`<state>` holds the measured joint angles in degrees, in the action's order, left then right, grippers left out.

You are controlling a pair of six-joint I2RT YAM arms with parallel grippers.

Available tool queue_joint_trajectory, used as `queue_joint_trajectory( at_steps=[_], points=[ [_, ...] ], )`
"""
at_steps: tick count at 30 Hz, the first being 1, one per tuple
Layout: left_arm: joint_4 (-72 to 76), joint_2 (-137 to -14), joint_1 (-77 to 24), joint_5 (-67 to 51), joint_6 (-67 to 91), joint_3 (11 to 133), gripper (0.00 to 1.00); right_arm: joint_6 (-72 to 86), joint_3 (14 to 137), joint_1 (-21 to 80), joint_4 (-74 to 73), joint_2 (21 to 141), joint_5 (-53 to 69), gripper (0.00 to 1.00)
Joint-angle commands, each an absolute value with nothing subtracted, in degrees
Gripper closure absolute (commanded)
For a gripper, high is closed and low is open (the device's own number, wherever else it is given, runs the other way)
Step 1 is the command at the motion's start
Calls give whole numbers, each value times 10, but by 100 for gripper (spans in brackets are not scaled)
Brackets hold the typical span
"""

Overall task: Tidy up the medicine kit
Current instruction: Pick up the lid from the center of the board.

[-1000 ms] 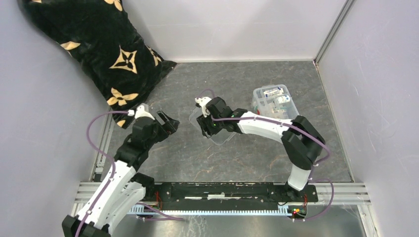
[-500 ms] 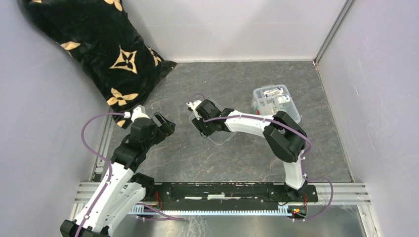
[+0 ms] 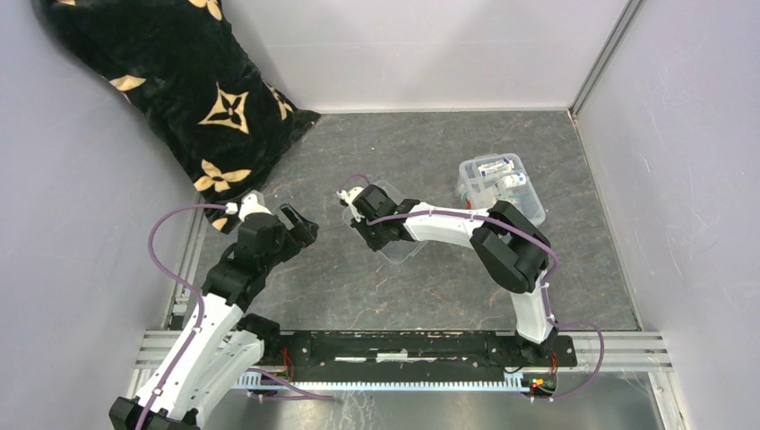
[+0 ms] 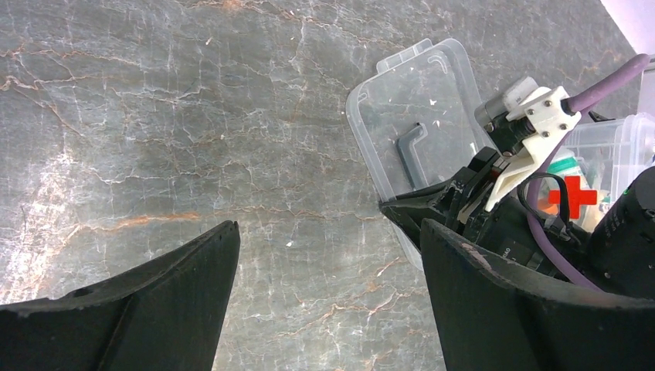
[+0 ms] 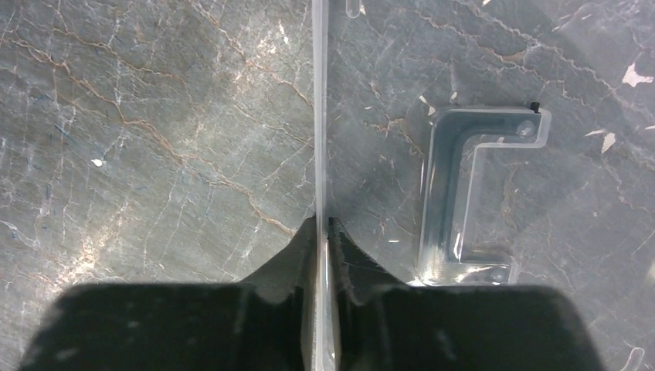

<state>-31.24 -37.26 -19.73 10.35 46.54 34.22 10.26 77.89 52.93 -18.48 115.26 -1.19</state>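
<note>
So, it looked to me like the lid-pickup step. The right pincer (image 5: 324, 232) was squeezed narrow on the thin edge of the clear lid (image 5: 386, 154), which lay near the middle of the table (image 3: 430, 287). The medicine kit (image 3: 498, 184) sat uncovered toward the far right corner with stuff inside. The left pincer (image 4: 324, 232) hung wide with nothing in it, nearer the left edge. Next move, I'd guess, was to lift the lid without that skinny grip slipping, carry it over and set it square on the kit.

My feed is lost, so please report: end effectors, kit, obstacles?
Right end effector shut on clear lid edge. Left end effector open, empty. Kit box uncovered; no obstacle seen.
</note>
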Motion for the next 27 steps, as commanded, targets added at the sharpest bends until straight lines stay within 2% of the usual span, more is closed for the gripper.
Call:
queue_joint_trajectory(
  at_steps=[1,3,9,18,27],
  points=[
    [-310,-374,-199,104,463,353,8,112,786,533,-184,1150,-14,91],
    [-310,-371,-198,103,464,355,8,118,783,533,-184,1144,-9,100],
    [-297,-370,-198,79,460,367,6,147,758,510,-161,1090,59,100],
    [-211,-385,-198,-33,441,347,5,249,620,427,-34,935,235,100],
    [-103,-372,-199,-115,466,299,6,306,594,384,-9,855,315,100]
  ],
)
